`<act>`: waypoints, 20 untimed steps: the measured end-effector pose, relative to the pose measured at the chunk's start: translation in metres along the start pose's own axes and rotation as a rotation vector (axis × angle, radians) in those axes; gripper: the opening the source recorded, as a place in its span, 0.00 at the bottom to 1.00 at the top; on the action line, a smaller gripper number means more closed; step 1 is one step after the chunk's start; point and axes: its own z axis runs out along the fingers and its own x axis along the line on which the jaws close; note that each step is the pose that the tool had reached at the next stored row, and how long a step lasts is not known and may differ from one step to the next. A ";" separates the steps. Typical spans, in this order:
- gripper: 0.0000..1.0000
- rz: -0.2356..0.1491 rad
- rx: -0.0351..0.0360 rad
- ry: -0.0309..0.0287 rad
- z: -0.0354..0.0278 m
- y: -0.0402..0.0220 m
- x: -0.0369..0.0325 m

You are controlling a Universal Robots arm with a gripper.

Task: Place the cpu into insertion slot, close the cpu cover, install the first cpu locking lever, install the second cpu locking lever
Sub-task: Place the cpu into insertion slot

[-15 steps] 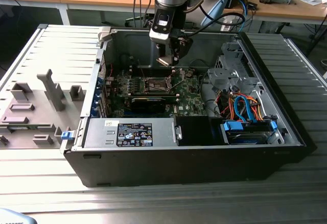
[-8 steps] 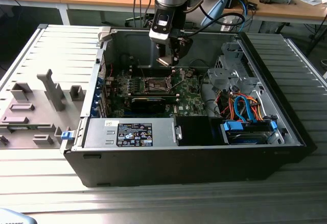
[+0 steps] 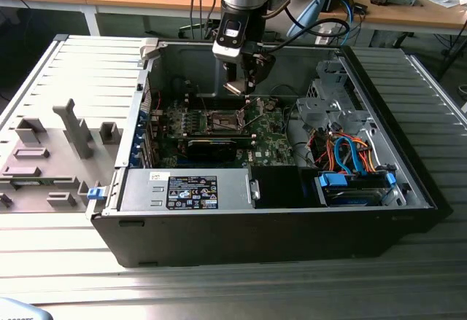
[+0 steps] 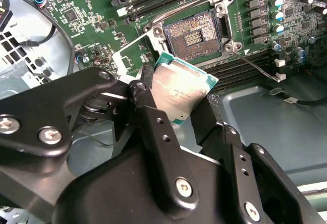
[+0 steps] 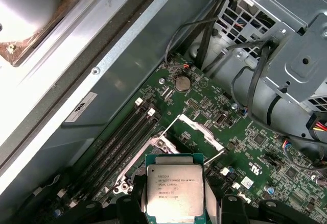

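Black 2-fingered tool (image 4: 173,101) on the arm is clamping the cpu (image 4: 181,89), a small flat square chip with a silvery-grey metal top, its fingers (image 4: 148,117) pressing on opposite edges of the chip in both wrist views. In the exterior view the tool (image 3: 244,79) is hanging inside an open dark desktop computer case (image 3: 255,240), which is lying on its side on a ribbed metal desk (image 3: 219,291).

The cpu is riding in the air, tilted, above the green motherboard (image 3: 270,127) and apart from it. Below it, the insertion slot (image 4: 194,32), a small square dark socket with a silvery metal rim, is lying uncovered with its contact field showing and nothing seated in it. The cpu cover (image 5: 200,130), a thin silvery metal frame plate, appears to be standing raised at the socket's edge in the first wrist view. A thin wire locking lever (image 4: 255,66) is angling away from the socket, seemingly unlatched.

Judging by this, 0 of the 4 steps are finished. Step 1 is under way, with the chip grasped and near the socket but not seated. Closing the cover and setting the 2 levers are not yet done.
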 end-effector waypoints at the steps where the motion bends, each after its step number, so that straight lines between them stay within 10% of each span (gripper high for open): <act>1: 0.54 0.001 0.0000 -0.0002 0.0000 0.0000 0.0000; 20: 0.54 0.022 0.0006 -0.0026 0.0006 0.0000 0.0000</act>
